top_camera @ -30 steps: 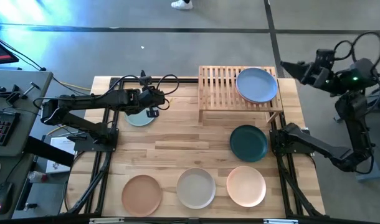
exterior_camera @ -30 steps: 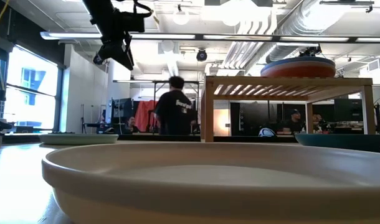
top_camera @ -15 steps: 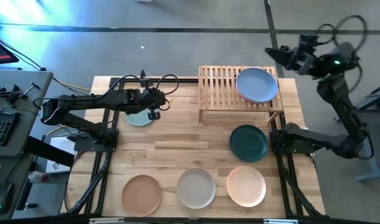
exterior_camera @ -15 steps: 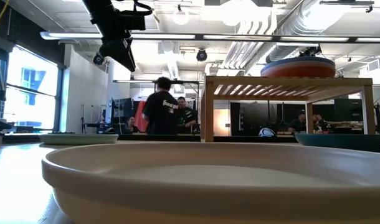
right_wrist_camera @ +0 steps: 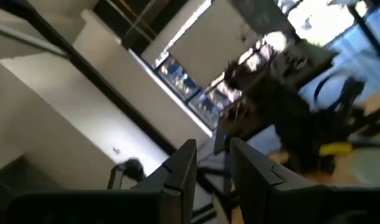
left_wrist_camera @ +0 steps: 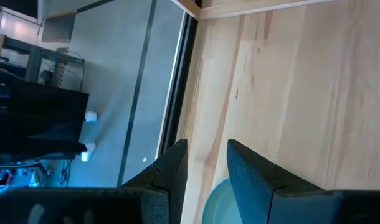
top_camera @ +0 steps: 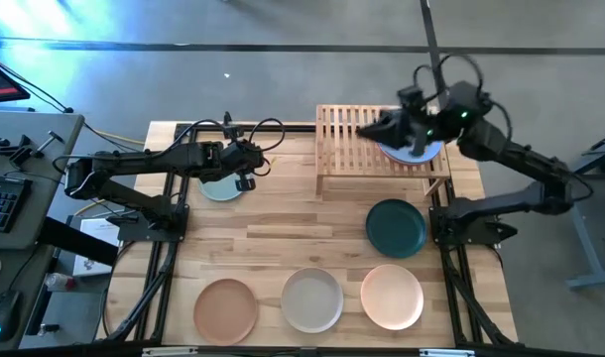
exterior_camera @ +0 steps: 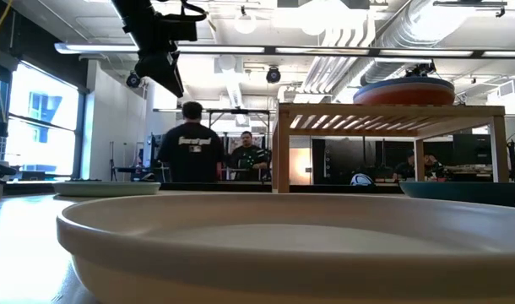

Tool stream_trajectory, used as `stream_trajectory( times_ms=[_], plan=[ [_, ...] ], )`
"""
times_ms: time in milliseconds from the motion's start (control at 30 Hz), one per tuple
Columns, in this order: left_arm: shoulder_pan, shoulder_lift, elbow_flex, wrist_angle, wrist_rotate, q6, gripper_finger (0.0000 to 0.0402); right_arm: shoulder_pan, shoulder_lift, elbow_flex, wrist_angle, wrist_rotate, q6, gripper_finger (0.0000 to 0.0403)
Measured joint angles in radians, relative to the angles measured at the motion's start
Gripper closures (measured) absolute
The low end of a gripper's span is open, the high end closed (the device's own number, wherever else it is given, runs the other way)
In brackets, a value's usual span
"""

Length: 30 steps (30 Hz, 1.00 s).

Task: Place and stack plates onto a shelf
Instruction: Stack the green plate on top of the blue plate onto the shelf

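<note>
Both grippers empty – left gripper [top_camera: 245, 169] over mint plate [top_camera: 221, 187], right gripper [top_camera: 374, 127] over shelf [top_camera: 342, 139], fingers narrowly apart

Matte plates [top_camera: 396, 226], slatted bamboo shelf [top_camera: 348, 142], wood-grain tabletop [top_camera: 283, 228].

The bamboo-slat shelf [top_camera: 377, 149] carries a stack topped by a blue plate [top_camera: 414, 144] over a red-orange one [exterior_camera: 404, 94]. Flat on the tabletop lie mint green [top_camera: 219, 186], dark teal [top_camera: 396, 226], terracotta [top_camera: 225, 309], grey-white [top_camera: 312, 299] and peach [top_camera: 392, 297] plates

Grey-white plate [exterior_camera: 283, 245] close up, shelf [exterior_camera: 388, 114] bearing stacked plates [exterior_camera: 403, 90], left end effector [exterior_camera: 160, 72] overhead
</note>
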State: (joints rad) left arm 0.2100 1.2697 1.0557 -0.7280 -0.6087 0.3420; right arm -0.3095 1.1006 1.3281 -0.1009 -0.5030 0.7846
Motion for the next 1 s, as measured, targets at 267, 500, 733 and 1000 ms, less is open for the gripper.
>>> stream_trajectory(
  times_ms=[267,500,733,1000],
  plan=[
    [0.000,0.000,0.000,0.000,-0.001,0.000,0.0300,0.246,0.035,0.000,-0.290,0.258,0.040,0.0322],
    [0.000,0.000,0.000,0.000,-0.002,0.000,0.0300,0.430,0.063,0.000,-0.537,0.548,0.204,0.0322],
    [0.000,0.000,0.000,0.000,-0.005,0.000,0.0300,0.561,0.153,0.000,-0.616,0.634,0.299,0.0322],
    [0.000,0.000,0.000,0.000,-0.002,0.000,0.0300,0.643,0.294,0.000,-0.795,0.629,0.348,0.0322]
  ],
)
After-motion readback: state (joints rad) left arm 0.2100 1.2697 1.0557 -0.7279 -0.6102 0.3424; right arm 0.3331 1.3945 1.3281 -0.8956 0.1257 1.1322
